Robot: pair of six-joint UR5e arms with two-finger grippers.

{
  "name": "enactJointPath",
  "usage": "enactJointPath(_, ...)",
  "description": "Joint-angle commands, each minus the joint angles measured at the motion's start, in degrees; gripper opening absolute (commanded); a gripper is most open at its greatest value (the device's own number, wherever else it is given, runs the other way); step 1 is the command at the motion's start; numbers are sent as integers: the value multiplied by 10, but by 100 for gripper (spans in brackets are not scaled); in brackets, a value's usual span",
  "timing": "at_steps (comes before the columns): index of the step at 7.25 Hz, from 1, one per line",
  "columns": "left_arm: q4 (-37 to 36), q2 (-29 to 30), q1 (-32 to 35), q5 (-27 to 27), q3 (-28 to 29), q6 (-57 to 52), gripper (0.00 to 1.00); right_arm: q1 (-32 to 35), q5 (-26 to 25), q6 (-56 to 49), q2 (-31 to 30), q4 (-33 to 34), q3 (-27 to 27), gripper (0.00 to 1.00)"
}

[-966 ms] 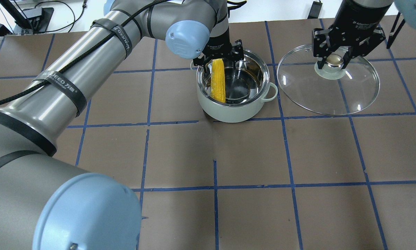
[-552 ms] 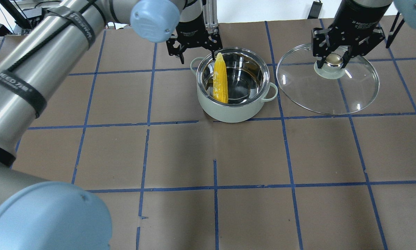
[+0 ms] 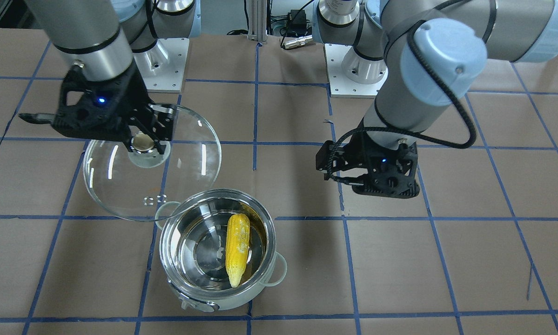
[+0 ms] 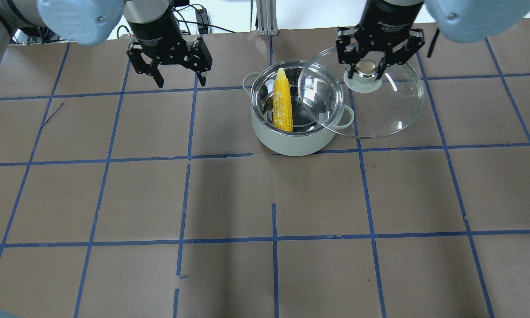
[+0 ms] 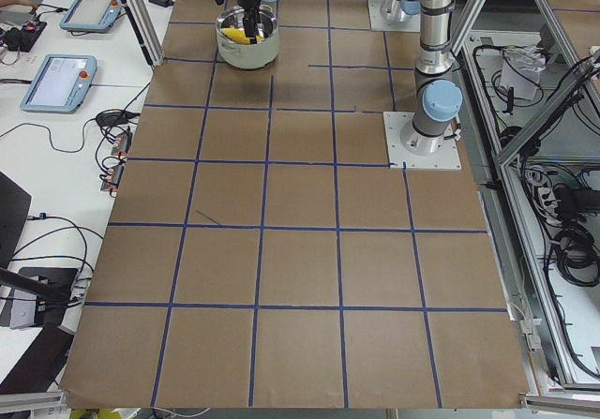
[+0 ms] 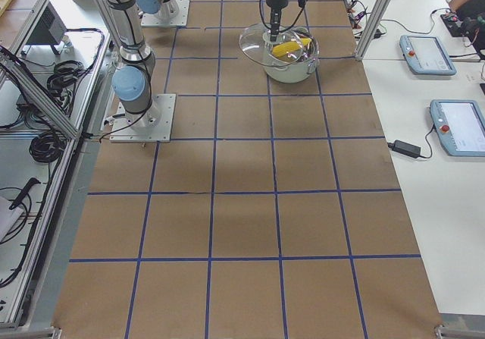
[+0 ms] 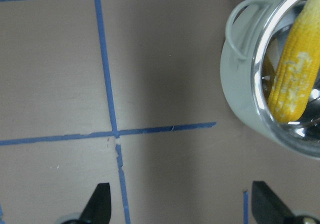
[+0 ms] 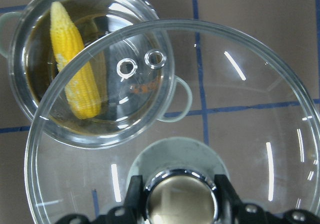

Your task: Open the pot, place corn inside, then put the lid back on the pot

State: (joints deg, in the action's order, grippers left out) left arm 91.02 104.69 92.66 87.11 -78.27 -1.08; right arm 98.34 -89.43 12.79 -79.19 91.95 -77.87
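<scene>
The white pot point(image 4: 291, 142) stands open at the table's back middle. The yellow corn point(image 4: 282, 102) leans inside it against the left wall, tip up. My right gripper point(image 4: 367, 67) is shut on the pale knob of the glass lid point(image 4: 382, 112) and holds it just right of the pot, its edge overlapping the pot's right rim. In the right wrist view the lid point(image 8: 260, 108) partly covers the pot and the corn point(image 8: 75, 73). My left gripper point(image 4: 178, 81) is open and empty, well left of the pot. In the left wrist view the pot point(image 7: 240, 83) is at the right edge.
The table is brown paper with a blue tape grid. The two arm bases point(image 3: 162, 60) stand on the robot's side of the table. Tablets point(image 6: 428, 54) lie on a side bench beyond the table's far edge.
My left gripper let go of the corn and moved away to the left, open. The corn stays leaning in the pot. My right gripper carried the lid left to the pot's rim.
</scene>
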Motion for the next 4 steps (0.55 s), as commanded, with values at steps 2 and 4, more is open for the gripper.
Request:
enactJointPath(2, -2, -97, -55, 24, -61, -52, 100, 59, 1, 60, 119, 67, 67, 38)
enactJointPath(4, 1, -120, -54, 31, -82, -49, 100, 61, 1, 64, 154, 108, 63, 36)
